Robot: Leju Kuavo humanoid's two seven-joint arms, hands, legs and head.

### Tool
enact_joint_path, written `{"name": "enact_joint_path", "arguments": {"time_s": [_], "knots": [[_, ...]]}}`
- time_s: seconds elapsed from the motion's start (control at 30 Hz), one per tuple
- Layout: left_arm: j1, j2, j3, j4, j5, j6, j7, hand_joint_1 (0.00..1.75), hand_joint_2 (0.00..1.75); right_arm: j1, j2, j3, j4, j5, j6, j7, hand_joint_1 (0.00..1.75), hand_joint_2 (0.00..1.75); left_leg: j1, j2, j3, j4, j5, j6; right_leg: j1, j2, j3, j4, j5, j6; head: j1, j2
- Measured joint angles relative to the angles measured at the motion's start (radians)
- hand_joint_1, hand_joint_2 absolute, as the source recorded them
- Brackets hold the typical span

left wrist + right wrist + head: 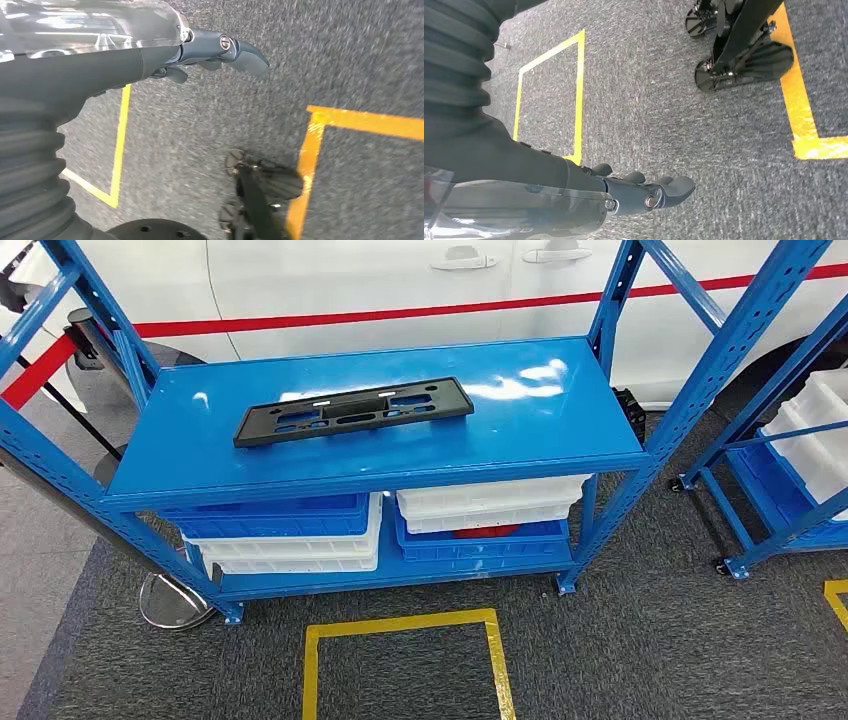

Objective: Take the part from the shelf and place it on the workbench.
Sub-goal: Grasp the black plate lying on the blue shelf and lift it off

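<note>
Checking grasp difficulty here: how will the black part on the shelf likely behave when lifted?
The black part looks like thin moulded plastic with cut-outs, so probably light and fairly stiff, perhaps flexing at its ends. Lying flat on the glossy blue shelf, it may slide rather than roll or tip.

I can't read the red thing point(487, 531) tucked between the white bin point(487, 504) and the blue bin point(480, 545) on the lower shelf; most of it is covered. The second rack point(790, 455) runs off the right edge. In the left wrist view, the left hand point(220, 52) hides most of its fingers point(250, 57) behind the thumb, and the carpet point(350, 50) is smeared with blur.
</note>
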Motion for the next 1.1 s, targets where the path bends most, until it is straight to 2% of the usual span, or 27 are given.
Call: {"name": "enact_joint_path", "arguments": {"time_s": [0.07,0.2,0.37,0.53,1.1], "knots": [[-0.004,-0.003,0.024,0.003,-0.009,0.001,-0.012,0.0,0.0,-0.004,0.002,-0.016,0.004,0.014,-0.007,-0.004,0.0,0.0,0.0,0.0,0.0,0.0,0.0,0.0,0.0,0.0,0.0,0.0,0.0,0.0,0.0,0.0],[-0.019,-0.013,0.119,0.014,-0.044,0.004,-0.064,0.0,0.0,-0.022,0.008,-0.079,0.017,0.064,-0.03,-0.047,0.0,1.75,0.0,0.0,0.0,0.0,0.0,0.0,0.0,0.0,0.0,0.0,0.0,0.0,0.0,0.0],[-0.035,-0.025,0.213,0.025,-0.085,0.004,-0.13,0.0,0.0,-0.05,0.01,-0.143,0.012,0.107,-0.044,-0.165,0.0,1.75,0.0,0.0,0.0,0.0,0.0,0.0,0.0,0.0,0.0,0.0,0.0,0.0,0.0,0.0],[-0.045,-0.036,0.284,0.034,-0.121,0.002,-0.183,0.0,0.0,-0.056,0.025,-0.163,-0.089,0.114,-0.025,-0.271,0.0,1.75,0.0,0.0,0.0,0.0,0.0,0.0,0.0,0.0,0.0,0.0,0.001,0.001,0.0,0.0],[-0.061,-0.061,0.421,0.051,-0.201,-0.006,-0.266,0.0,0.0,0.018,0.031,-0.136,-0.673,-0.006,0.018,-0.409,0.0,1.75,-0.001,0.0,0.0,0.001,0.001,0.001,-0.001,0.0,0.0,0.0,0.001,0.002,0.0,0.0]]}}
